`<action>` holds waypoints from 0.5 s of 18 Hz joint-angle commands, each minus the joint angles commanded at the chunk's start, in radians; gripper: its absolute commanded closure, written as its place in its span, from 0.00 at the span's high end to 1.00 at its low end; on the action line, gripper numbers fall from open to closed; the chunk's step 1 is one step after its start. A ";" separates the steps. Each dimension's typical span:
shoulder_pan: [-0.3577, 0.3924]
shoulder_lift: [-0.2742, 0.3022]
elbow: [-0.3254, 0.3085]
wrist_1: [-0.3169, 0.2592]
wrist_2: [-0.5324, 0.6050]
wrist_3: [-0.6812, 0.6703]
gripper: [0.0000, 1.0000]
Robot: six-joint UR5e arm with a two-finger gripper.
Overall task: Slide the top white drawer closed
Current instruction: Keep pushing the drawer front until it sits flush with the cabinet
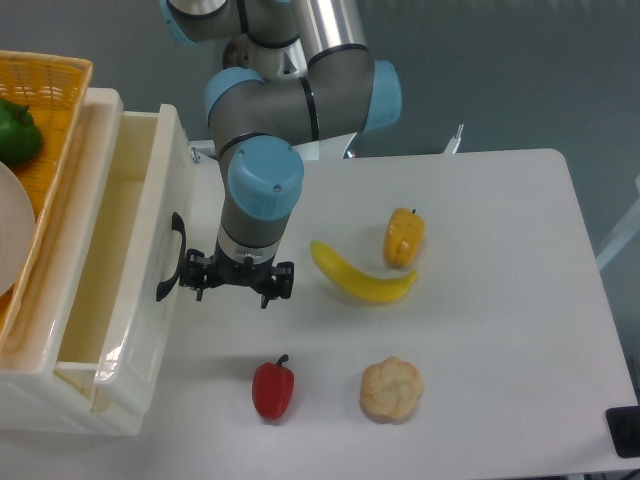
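Observation:
The top white drawer (172, 180) stands partly pulled out of the cabinet at the left, its pale inside showing. A black curved handle (167, 258) sits on its front panel. My gripper (236, 281) hangs low just right of that panel, level with the handle. Its fingers are spread apart, open, with nothing between them. The left fingertip (190, 281) is against or very close to the handle; I cannot tell whether it touches.
On the table lie a banana (361, 277), a yellow pepper (404, 236), a red pepper (272, 389) and a bread roll (391, 389). A yellow woven basket (57, 93) with a green pepper (17, 131) sits on the cabinet.

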 joint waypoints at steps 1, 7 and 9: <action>-0.005 0.000 0.000 0.000 0.002 0.000 1.00; -0.018 -0.002 0.000 0.000 0.002 -0.002 1.00; -0.020 0.000 0.000 0.000 0.002 -0.008 1.00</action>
